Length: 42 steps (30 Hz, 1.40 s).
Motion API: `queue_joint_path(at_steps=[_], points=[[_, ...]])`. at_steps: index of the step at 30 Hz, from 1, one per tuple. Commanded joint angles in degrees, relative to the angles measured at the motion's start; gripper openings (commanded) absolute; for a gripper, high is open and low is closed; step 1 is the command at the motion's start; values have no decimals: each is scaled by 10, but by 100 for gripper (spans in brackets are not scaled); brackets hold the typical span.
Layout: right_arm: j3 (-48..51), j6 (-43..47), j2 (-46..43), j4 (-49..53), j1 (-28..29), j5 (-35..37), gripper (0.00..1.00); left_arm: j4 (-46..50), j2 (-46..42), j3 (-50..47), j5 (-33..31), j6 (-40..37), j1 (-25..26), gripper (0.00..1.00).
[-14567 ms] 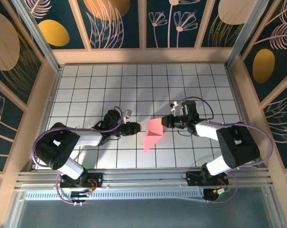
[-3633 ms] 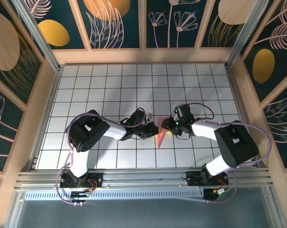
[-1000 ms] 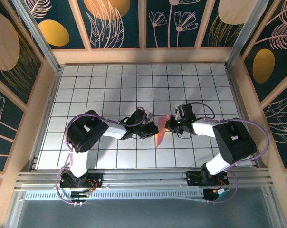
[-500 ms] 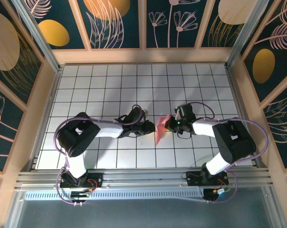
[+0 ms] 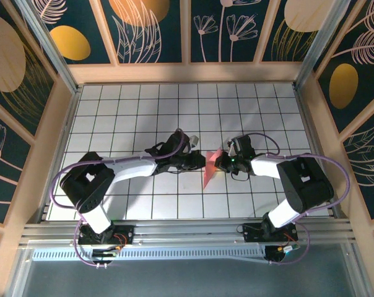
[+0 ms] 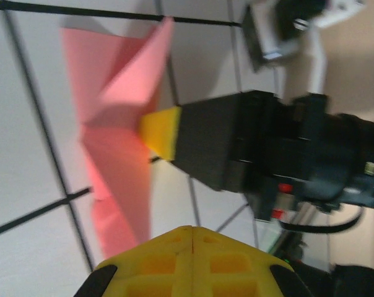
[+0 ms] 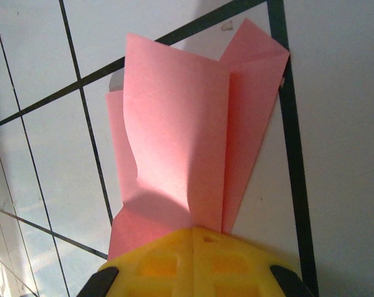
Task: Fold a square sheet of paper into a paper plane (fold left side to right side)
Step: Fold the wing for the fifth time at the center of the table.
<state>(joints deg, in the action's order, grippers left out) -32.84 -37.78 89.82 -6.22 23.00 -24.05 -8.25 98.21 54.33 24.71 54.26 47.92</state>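
Paper plane (image 5: 207,174): one, part-folded; right tool (image 5: 219,163) clamped on it, left tool (image 5: 200,162) closed

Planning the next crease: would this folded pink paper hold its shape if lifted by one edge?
Probably not: the folded pink paper bows and its flaps splay beyond the right gripper, so it looks thin and floppy. It likely weighs almost nothing; a nudge could slide it on the tiled table.

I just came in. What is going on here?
A salmon-pink sheet of paper is being folded in the middle of the gridded table. The right hand, closed, touches the paper's right edge, and one flap stands up. The left hand, also closed, is at its left side. The paper is partly folded, not yet a plane.
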Motion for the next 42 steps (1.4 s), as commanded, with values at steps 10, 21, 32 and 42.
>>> queue_joint_path(at_steps=[10, 21, 32, 42], points=[[19, 17, 24, 75, 0, 45, 0, 44, 95, 61, 23, -5, 38, 2], [16, 17, 26, 75, 0, 44, 0, 29, 116, 42, 24, 8, 43, 2], [13, 19, 26, 78, 1, 44, 0, 7, 129, 27, 31, 21, 47, 2], [15, 19, 27, 77, 1, 44, 0, 6, 132, 17, 23, 23, 49, 2]])
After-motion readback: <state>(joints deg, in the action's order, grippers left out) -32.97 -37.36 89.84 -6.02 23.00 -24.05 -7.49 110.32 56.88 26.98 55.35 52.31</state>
